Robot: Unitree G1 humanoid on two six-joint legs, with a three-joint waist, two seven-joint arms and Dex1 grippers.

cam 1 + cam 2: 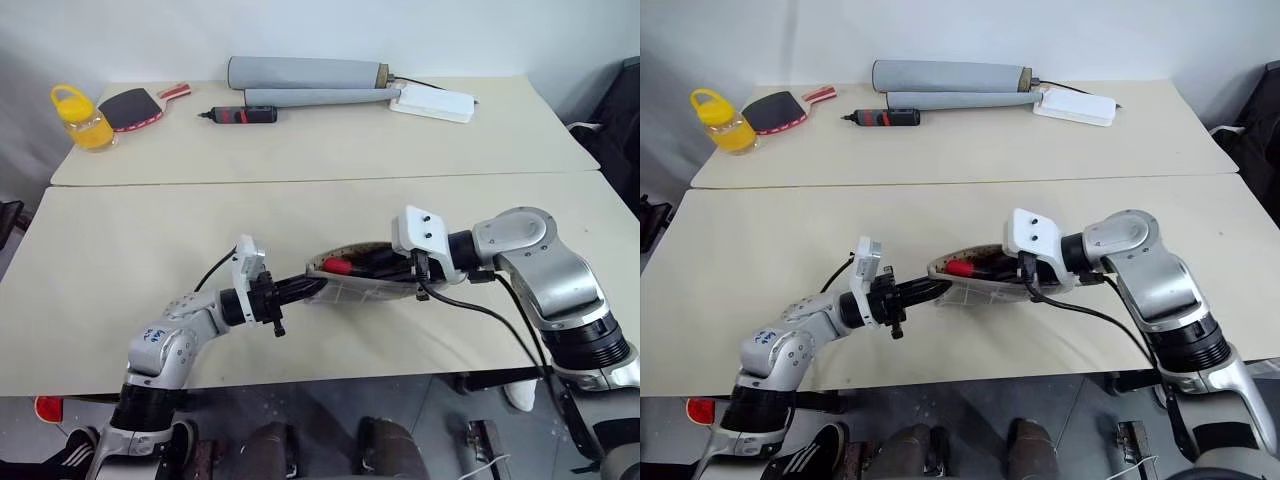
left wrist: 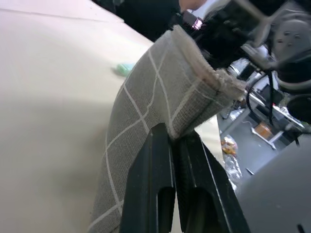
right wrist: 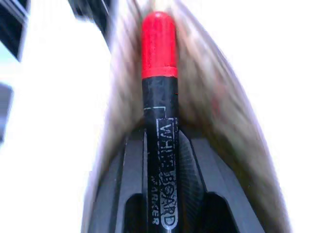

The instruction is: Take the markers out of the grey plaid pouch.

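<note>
The grey plaid pouch (image 1: 362, 287) hangs just above the near table, mouth open upward. My left gripper (image 1: 300, 288) is shut on its left end, and its black fingers (image 2: 155, 160) pinch the plaid fabric (image 2: 160, 87). My right gripper (image 1: 388, 263) reaches into the mouth from the right and is shut on a black marker with a red cap (image 3: 158, 73). The red cap (image 1: 335, 266) shows inside the opening. A small pale green thing (image 2: 125, 68) lies on the table beyond the pouch; I cannot tell what it is.
On the far table stand a yellow jug (image 1: 82, 118), a red-and-black paddle (image 1: 130, 107), a black-and-red tool (image 1: 243, 115), two grey rolled tubes (image 1: 305, 73) and a white box (image 1: 433, 102). A seam (image 1: 320, 180) divides the two tables.
</note>
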